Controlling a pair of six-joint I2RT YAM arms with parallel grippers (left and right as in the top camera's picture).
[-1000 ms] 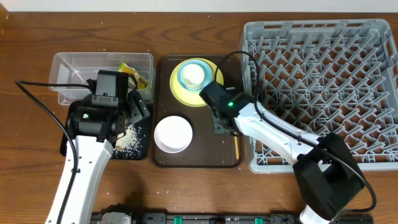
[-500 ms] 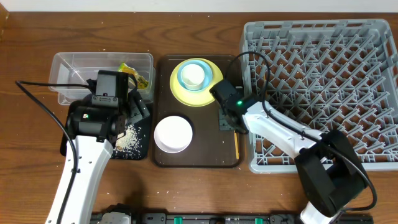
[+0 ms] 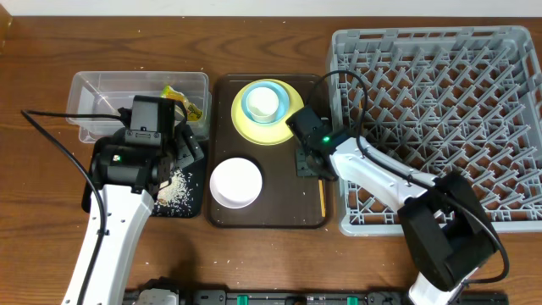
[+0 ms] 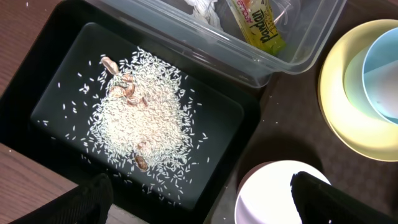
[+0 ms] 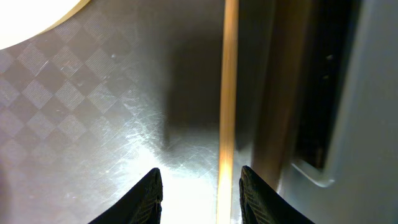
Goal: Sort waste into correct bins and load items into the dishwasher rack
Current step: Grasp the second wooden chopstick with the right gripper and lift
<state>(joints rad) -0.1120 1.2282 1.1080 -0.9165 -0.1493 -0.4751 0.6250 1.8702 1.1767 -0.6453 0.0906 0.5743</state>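
A thin wooden chopstick [image 5: 226,106] lies on the brown serving tray [image 3: 279,212] beside the grey dishwasher rack [image 3: 440,119]. It runs between the jaws of my right gripper [image 5: 202,199], which are apart and not touching it. In the overhead view the chopsticks [image 3: 322,198] stick out below the right gripper [image 3: 306,165]. My left gripper [image 4: 208,205] hangs open over the black tray [image 4: 56,68], which holds rice [image 4: 146,121]. The clear tub [image 4: 292,56] holds the snack wrapper [image 4: 261,22] and the napkin [image 4: 202,9]. The yellow plate [image 3: 246,127] carries the light blue bowl [image 3: 251,105] with the white cup [image 3: 263,102] inside.
A white bowl [image 3: 236,182] sits on the brown serving tray's near left part, close under my left gripper's right finger. The rack's wall [image 5: 367,112] stands right next to the chopstick. Some stray rice grains lie on the wood beside the black tray.
My right gripper has shifted right toward the tray's right edge, over the chopstick, and its jaws have narrowed slightly. The left arm has not moved.
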